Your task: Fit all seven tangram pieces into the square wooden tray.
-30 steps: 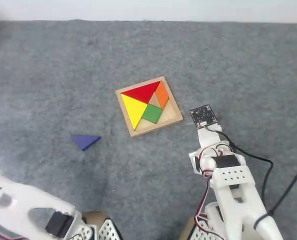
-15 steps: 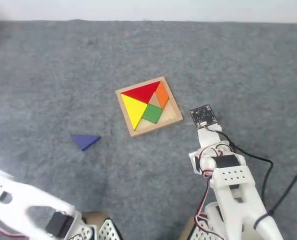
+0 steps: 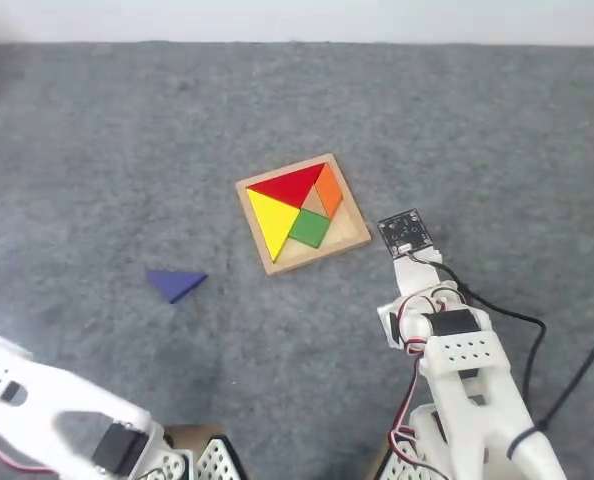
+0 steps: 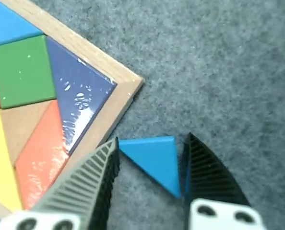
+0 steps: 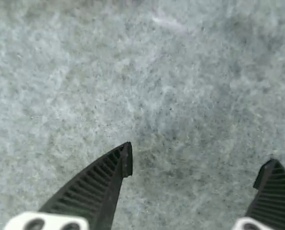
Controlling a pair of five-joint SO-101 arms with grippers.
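The square wooden tray (image 3: pixel 317 257) lies mid-table with red, yellow, orange and green pieces in it. A dark blue triangle (image 3: pixel 175 284) lies loose on the carpet to its left. In the left wrist view my left gripper (image 4: pixel 152 143) is open just outside a corner of the tray (image 4: pixel 125 98). A light blue triangle (image 4: pixel 157 155) lies flat on the carpet between its fingers. My right gripper (image 5: pixel 197 155) is open over bare grey carpet, holding nothing.
Grey carpet covers the whole table. One arm's wrist (image 3: pixel 443 290) hangs by the tray's right corner, with its cable trailing to the right. The other arm (image 3: pixel 47 410) lies low at the bottom left. Open carpet surrounds the tray on its far side.
The tray has slid slightly to the right in the high view. The arm at the bottom left has shifted a little lower. The arm by the tray has held its place.
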